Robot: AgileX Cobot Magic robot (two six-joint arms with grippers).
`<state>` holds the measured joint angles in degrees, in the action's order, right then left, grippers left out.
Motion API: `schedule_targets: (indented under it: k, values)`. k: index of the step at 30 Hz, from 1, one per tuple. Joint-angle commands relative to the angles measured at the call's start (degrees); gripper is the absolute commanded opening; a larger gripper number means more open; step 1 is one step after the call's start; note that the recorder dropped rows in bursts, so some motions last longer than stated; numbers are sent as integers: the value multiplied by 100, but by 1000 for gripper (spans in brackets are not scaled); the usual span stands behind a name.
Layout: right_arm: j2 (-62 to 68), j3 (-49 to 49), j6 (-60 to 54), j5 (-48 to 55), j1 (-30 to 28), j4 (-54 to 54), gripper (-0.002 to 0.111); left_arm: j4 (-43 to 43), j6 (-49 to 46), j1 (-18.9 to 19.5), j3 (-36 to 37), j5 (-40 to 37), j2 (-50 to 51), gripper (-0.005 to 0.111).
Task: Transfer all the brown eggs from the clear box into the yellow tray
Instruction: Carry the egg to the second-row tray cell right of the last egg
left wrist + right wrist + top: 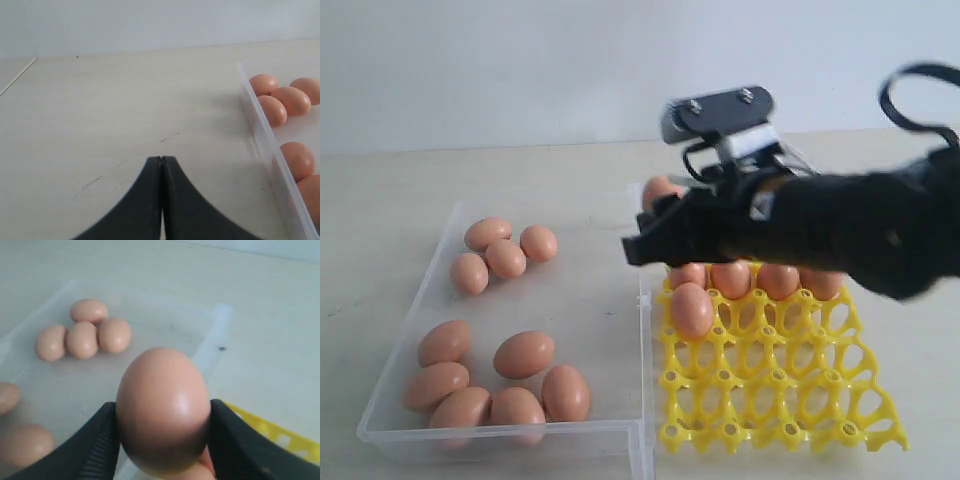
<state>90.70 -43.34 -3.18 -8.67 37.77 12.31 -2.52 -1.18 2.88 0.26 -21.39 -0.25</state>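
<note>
Brown egg [162, 405] sits clamped across its middle in the right gripper [164, 440], above the yellow tray [820, 400] at its filled row, on the side adjoining the clear box [500, 435]. Recommended: centre over the empty cup beside the second-row egg [691, 308], then lower fully before release.

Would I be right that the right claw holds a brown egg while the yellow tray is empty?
Not quite: the exterior view shows the yellow tray already holding several eggs in its cups. The right claw does hold a brown egg.
</note>
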Motion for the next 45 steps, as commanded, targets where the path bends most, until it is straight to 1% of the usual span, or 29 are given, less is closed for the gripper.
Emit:
schedule_targets:
  k: [1,5,7,13,17,23,28,35,40,43,45]
  values:
    - [-292,1177,14,-1389,-156,-34,0,-17,-6,14,-26,27,25,0]
    - [-232,1702,-26,-2117,-300,-34,0,-17,-6,14,-26,27,25,0]
    - [-156,1787,-26,-2273,-413,-34,0,-17,-6,14,-26,27,25,0]
    - [158,1797,25,-2314,-690,-48,0,-17,-6,14,-26,27,25,0]
    - [411,1797,119,-2347,-690,-123,0,-17,-6,14,-26,27,25,0]
    - [719,1776,614,-2484,-690,-458,0,-17,-6,14,-26,27,25,0]
    - [910,1776,705,-2589,-690,-487,0,-17,-6,14,-26,27,25,0]
    - [1087,1753,1214,-2687,-690,-826,0,-17,-6,14,-26,27,25,0]
    - [1135,1699,1379,-2658,-690,-840,0,-17,-6,14,-26,27,25,0]
    - [1135,1699,1379,-2606,-690,-840,5,-17,-6,14,-26,27,25,0]
    - [1135,1699,1379,-2458,-690,-840,15,-17,-6,14,-26,27,25,0]
